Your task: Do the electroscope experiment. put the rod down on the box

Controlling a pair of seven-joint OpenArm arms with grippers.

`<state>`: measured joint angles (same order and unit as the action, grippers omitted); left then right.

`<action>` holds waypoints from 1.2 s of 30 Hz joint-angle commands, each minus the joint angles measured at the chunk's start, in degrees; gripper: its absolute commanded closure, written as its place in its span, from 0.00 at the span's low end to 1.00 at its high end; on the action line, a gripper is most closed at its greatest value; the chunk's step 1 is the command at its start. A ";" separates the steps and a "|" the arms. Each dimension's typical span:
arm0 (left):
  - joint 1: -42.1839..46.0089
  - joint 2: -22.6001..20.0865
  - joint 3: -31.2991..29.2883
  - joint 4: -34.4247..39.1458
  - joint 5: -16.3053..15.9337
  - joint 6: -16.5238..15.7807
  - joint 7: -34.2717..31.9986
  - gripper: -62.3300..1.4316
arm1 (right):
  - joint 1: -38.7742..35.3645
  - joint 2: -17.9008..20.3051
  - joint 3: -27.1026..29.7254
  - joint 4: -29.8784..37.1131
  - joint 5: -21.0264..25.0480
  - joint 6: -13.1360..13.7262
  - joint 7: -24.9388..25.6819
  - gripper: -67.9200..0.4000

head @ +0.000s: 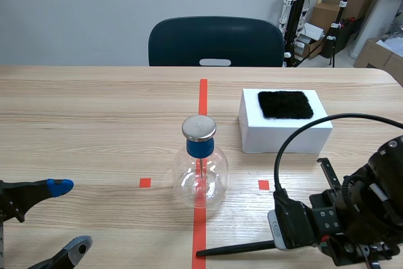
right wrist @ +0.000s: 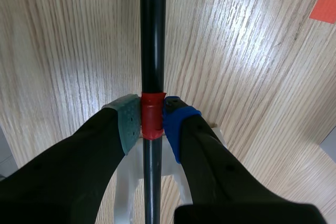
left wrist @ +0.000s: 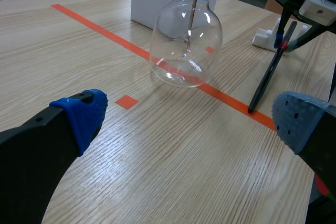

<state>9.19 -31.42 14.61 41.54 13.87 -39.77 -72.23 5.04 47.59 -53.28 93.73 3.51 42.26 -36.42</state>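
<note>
Rod [head: 233, 248] near-level in grip of right claw [right wrist: 152, 119], tip toward wide-open left claw [left wrist: 191, 119]

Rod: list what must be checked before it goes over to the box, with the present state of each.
1. Grip on the rod: ok. The right gripper pinches it at its red band.
2. Rod tip off the table: cannot tell. The tip sits very low and may be touching.
3. Rod apart from the electroscope flask: ok. The tip lies in front of the flask, with a gap between them.
4. Landing spot on the white box: ok. Only the black cloth lies on top.
5. Left gripper out of the path: ok. It is open, low, on the far side of the flask from the box.
</note>
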 commanded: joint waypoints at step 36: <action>-0.33 0.11 -0.37 0.35 -0.57 -0.11 -0.76 0.00 | 0.66 3.04 0.72 0.48 0.39 -7.10 8.72 0.00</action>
<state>9.19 -31.42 14.61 41.54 13.87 -39.77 -72.23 5.02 48.71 -53.28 93.73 3.75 35.77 -28.99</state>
